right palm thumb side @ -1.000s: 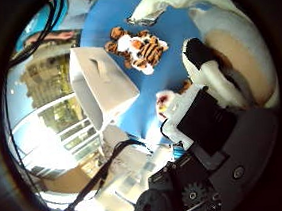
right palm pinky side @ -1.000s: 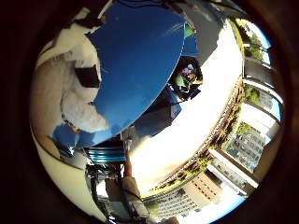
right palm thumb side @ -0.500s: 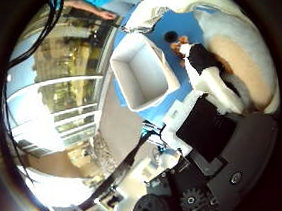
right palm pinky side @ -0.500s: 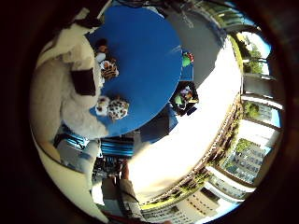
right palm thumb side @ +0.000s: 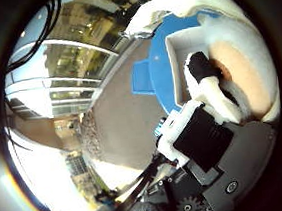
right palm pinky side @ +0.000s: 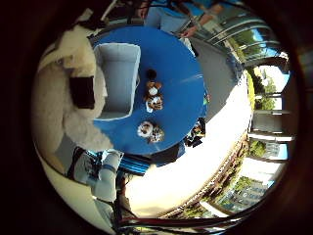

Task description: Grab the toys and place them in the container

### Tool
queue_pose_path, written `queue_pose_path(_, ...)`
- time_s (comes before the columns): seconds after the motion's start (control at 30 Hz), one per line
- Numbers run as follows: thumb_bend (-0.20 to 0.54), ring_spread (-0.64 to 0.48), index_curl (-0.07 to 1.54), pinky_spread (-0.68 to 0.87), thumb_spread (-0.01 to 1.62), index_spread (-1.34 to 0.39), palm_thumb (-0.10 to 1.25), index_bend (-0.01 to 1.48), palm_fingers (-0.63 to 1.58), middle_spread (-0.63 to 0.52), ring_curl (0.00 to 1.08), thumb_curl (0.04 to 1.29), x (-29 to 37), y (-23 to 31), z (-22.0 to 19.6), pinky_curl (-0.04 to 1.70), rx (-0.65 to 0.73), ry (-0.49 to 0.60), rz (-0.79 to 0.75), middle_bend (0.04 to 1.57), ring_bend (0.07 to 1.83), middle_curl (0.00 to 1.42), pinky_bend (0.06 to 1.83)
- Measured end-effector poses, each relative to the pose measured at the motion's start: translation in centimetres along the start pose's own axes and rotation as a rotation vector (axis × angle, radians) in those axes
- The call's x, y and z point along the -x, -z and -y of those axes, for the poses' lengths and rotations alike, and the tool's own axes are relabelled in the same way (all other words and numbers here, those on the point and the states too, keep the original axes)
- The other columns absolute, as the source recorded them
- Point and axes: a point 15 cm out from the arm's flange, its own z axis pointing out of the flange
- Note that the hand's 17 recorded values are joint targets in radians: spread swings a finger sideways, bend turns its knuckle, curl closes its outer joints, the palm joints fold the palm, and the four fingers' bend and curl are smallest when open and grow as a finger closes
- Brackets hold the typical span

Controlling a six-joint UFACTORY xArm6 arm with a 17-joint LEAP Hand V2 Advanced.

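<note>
Toys: two (right palm pinky side: 154, 95) (right palm pinky side: 150, 131) lie on the blue counter (right palm pinky side: 181, 78) beside the white container (right palm pinky side: 117, 78). A fluffy white one (right palm pinky side: 63, 103) appears clutched in the hand's (right palm thumb side: 208, 129) curled fingers, above the counter.

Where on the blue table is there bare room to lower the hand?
Bare: the blue table past the two toys, toward its far rim. Crowded: the strip where the brown toy and spotted toy lie beside the white container.

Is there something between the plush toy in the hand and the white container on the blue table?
Nothing visible blocks it. The hand holds a cream plush toy close to the palm, beside the open white container. Two more toys lie on the blue table, outside it.
</note>
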Motion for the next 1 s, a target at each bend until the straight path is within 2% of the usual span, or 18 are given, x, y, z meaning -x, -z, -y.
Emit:
queue_pose_path(0.1, -0.029, -0.14, 0.49, 0.1, 1.18, -1.09, 0.83, 0.86, 0.68, -0.18, 0.9, 0.74, -0.9, -2.8, 3.4, 0.84, -0.018, -0.012, 0.002, 1.35, 1.52, 1.03, 1.63)
queue_pose_path(0.2, -0.031, -0.09, 0.56, 0.13, 1.18, -1.01, 0.8, 0.86, 0.66, -0.16, 0.85, 0.72, -1.4, -7.2, 5.0, 0.82, 0.051, -0.018, 0.026, 1.28, 1.49, 0.99, 1.54)
queue_pose_path(0.27, -0.033, -0.02, 0.61, 0.16, 1.18, -0.87, 0.77, 0.84, 0.54, -0.14, 0.8, 0.7, -1.7, -9.9, 5.6, 0.81, 0.101, -0.021, 0.042, 1.16, 1.4, 0.93, 1.46)
queue_pose_path(0.33, -0.032, 0.01, 0.61, 0.18, 1.18, -0.74, 0.76, 0.76, 0.23, -0.13, 0.79, 0.68, -2.1, -12.4, 5.9, 0.82, 0.155, -0.022, 0.058, 0.99, 1.36, 0.87, 1.43)
queue_pose_path(0.37, -0.033, 0.07, 0.6, 0.23, 1.18, -0.6, 0.74, 0.71, -0.19, -0.08, 0.74, 0.67, -2.3, -13.7, 5.9, 0.79, 0.185, -0.022, 0.067, 0.76, 1.2, 0.76, 1.32)
queue_pose_path(0.4, -0.033, 0.1, 0.56, 0.26, 1.18, -0.56, 0.73, 0.65, -0.25, -0.06, 0.67, 0.65, -2.4, -14.6, 5.8, 0.74, 0.205, -0.016, 0.074, 0.65, 1.07, 0.7, 1.24)
queue_pose_path(0.47, -0.031, 0.13, 0.53, 0.28, 1.18, -0.53, 0.73, 0.6, -0.27, -0.04, 0.6, 0.64, -2.6, -15.6, 5.7, 0.68, 0.231, -0.001, 0.083, 0.55, 0.95, 0.64, 1.15)
queue_pose_path(0.57, -0.033, 0.21, 0.44, 0.34, 1.16, -0.48, 0.71, 0.46, -0.28, 0.02, 0.46, 0.6, -3.0, -16.3, 5.7, 0.56, 0.247, 0.008, 0.087, 0.36, 0.67, 0.52, 0.93)
queue_pose_path(0.7, -0.029, 0.26, 0.38, 0.38, 1.15, -0.46, 0.71, 0.32, -0.16, 0.04, 0.38, 0.56, -3.6, -15.7, 5.5, 0.47, 0.243, 0.009, 0.08, 0.21, 0.53, 0.44, 0.79)
queue_pose_path(0.87, -0.03, 0.28, 0.34, 0.41, 1.14, -0.43, 0.71, 0.21, -0.07, 0.05, 0.34, 0.53, -6.5, -11.8, 2.4, 0.41, 0.243, -0.019, 0.051, 0.16, 0.45, 0.39, 0.71)
queue_pose_path(1.0, -0.032, 0.28, 0.3, 0.43, 1.14, -0.35, 0.69, 0.14, -0.01, 0.08, 0.33, 0.5, -10.2, -6.6, -2.4, 0.38, 0.239, -0.055, -0.028, 0.17, 0.46, 0.36, 0.68)
